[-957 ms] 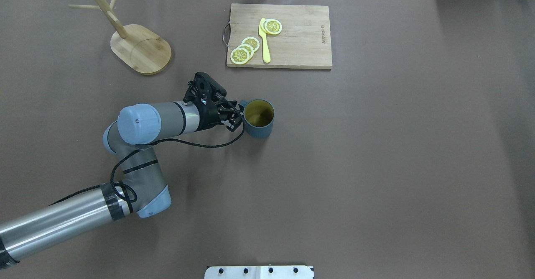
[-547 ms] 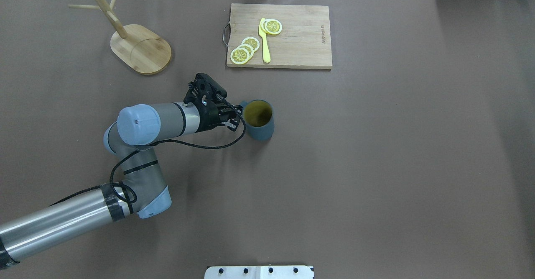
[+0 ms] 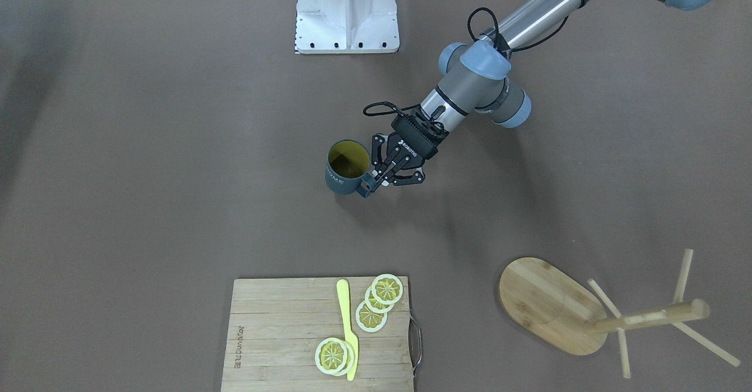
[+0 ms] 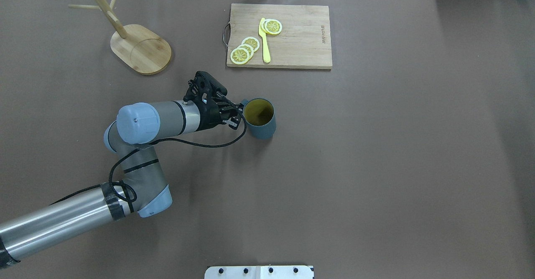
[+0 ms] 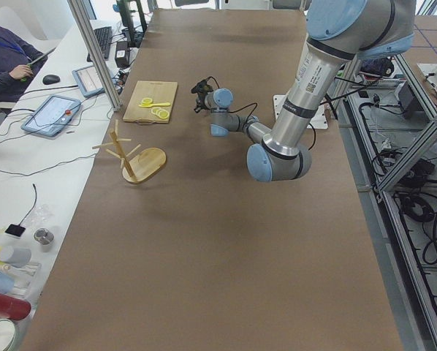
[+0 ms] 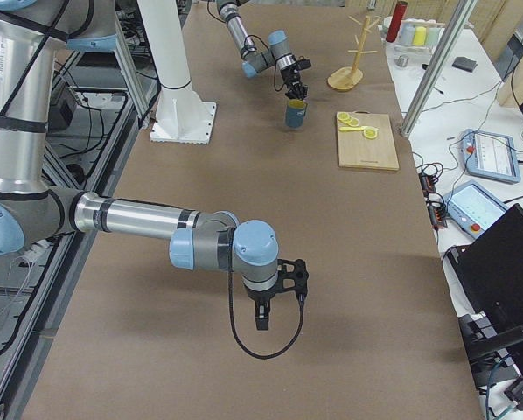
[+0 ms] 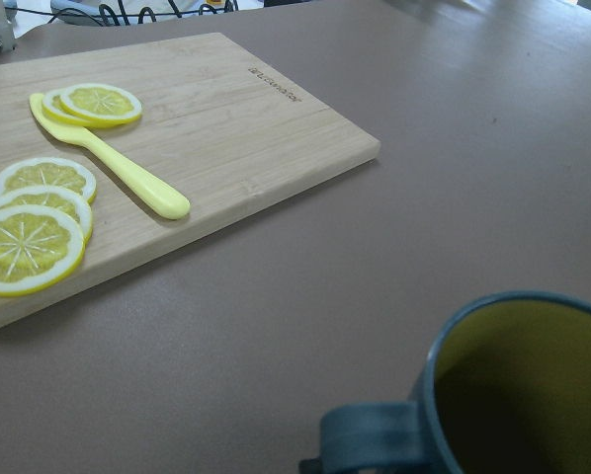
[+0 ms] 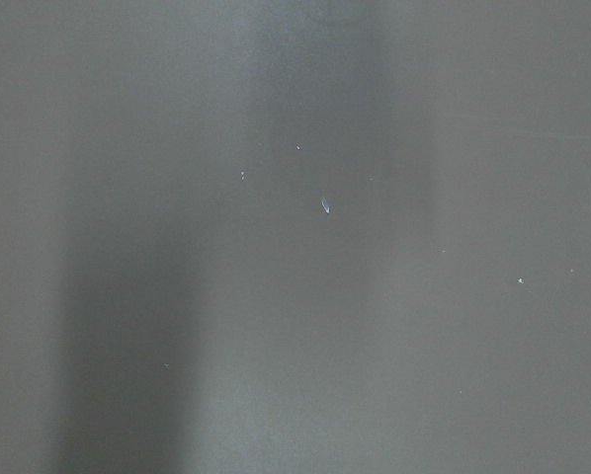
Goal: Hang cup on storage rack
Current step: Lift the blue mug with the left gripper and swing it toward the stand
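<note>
You see the brown tabletop (image 4: 376,166). The wooden rack (image 4: 141,49) stands at its far left, well apart from the cup (image 4: 259,119) in the middle. The left jaws pinch the cup's handle (image 7: 367,435). A second ago they were spread wider. You cannot tell how the right jaws stand.

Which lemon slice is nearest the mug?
The yellow lemon slice at the rectangular bamboo cutting board's edge facing the slate-blue mug, beside its metal handle; others lie farther back.
</note>
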Tool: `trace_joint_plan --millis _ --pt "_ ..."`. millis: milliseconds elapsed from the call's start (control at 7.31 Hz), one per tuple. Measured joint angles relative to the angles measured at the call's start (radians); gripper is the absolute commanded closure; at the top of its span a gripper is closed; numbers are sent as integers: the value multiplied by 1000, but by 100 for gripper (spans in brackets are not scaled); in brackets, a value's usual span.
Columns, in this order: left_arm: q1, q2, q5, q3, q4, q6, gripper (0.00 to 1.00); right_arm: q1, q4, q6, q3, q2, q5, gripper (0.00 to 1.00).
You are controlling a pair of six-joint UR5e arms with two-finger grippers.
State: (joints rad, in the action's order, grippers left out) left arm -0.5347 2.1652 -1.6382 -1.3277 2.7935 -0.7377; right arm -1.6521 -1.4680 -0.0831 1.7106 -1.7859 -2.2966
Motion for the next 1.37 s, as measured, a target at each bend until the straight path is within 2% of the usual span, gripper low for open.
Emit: trace_joint_plan --millis 410,684,957,1094,1367 --pt "-16 -7 -1 -41 2 -261 100 0 0 -1 -1 -6 -7 0" --pt "-18 -10 -22 -58 14 -588 100 0 0 0 -2 -7 -7 0" --pt "-29 -11 -25 -65 86 -936 100 0 0 0 -2 -7 -7 0" --pt "-41 -11 -3 -65 124 -1103 100 0 0 0 -2 -7 -7 0" --pt "-59 -5 129 -65 157 -1419 100 0 0 0 -2 -7 -6 0"
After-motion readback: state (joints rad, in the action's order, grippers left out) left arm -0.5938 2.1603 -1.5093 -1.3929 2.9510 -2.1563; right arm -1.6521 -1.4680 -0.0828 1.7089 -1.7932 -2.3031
